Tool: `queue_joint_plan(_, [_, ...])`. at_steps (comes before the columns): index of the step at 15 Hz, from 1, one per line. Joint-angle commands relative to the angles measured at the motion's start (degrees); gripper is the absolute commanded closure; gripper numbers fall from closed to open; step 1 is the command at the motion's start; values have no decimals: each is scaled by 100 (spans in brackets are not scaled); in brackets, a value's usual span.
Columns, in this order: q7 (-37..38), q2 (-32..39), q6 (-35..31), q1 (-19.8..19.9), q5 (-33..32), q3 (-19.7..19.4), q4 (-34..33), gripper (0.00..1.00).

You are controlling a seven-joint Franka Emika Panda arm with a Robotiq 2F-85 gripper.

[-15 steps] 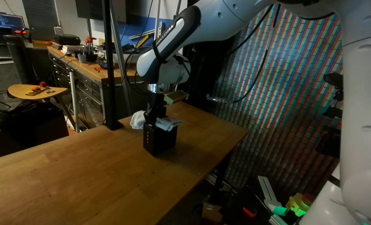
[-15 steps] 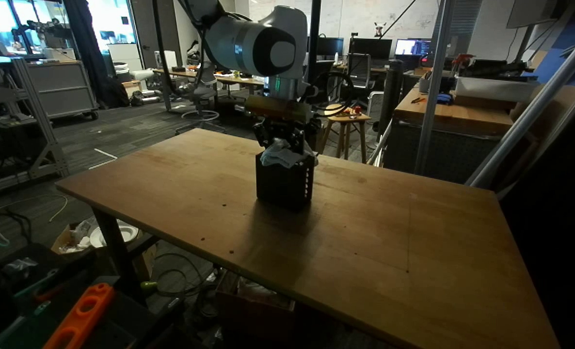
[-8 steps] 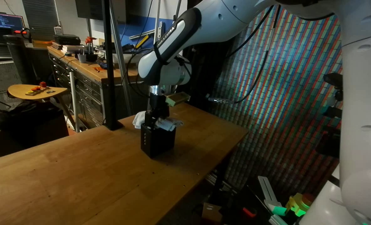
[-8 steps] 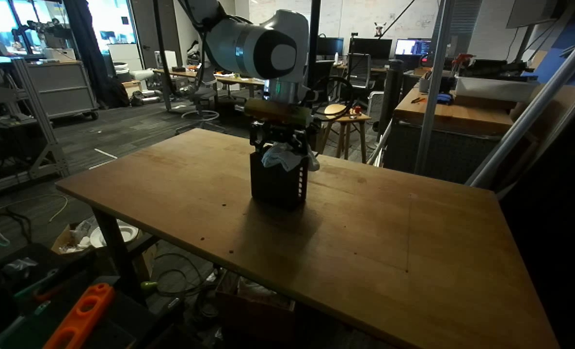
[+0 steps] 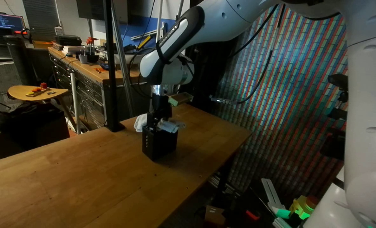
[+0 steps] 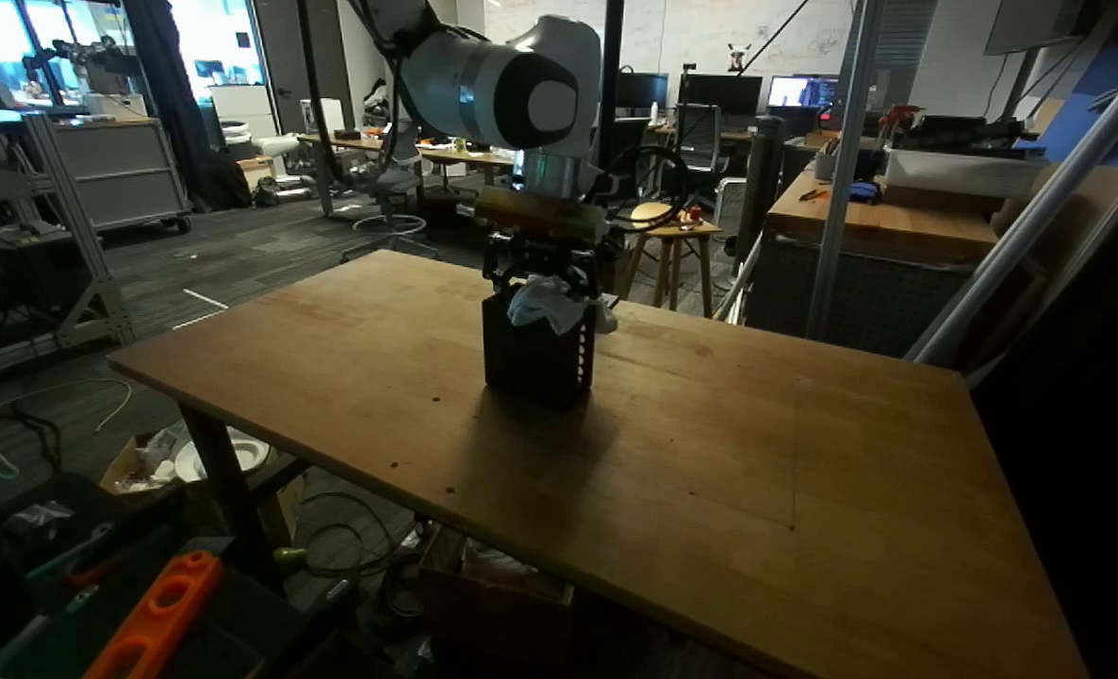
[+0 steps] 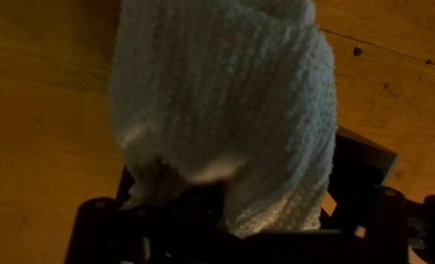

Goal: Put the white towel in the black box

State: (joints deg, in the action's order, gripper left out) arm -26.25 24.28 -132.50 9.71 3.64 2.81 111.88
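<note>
At the top of the one black box [image 6: 533, 360] you have one white towel [image 7: 225, 88] overhanging the rim and one unclenched pincer [image 6: 542, 279], two jaws apart.

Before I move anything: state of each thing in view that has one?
Black rigid-sided box: upright on the brown wooden table, mouth partly covered.
White woven cloth towel: crumpled, draped over the box, ends sticking out past its rim.
Black two-fingered tool: open, at the box's mouth, tips hidden.
Flat computer monitor with text: lit.
Black metal workbench drawers: look shut.
</note>
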Motion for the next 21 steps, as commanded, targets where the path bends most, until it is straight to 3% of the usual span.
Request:
queue_joint_plan(1, [4, -180, 287, -58, -110, -64, -139, 46])
queue_joint_plan(5, [-6, -281, 513, -102, -248, -93, -300, 75])
queue_joint_plan(7, [-10, -327, 633, -124, -328, -102, -374, 66])
queue_joint_plan(14, [-18, -384, 765, -183, -431, -92, -436, 8])
queue_joint_plan(16, [3, -395, 755, -194, -428, -96, -422, 6])
queue_joint_plan(21, [27, -484, 838, -208, -577, -158, -449, 13])
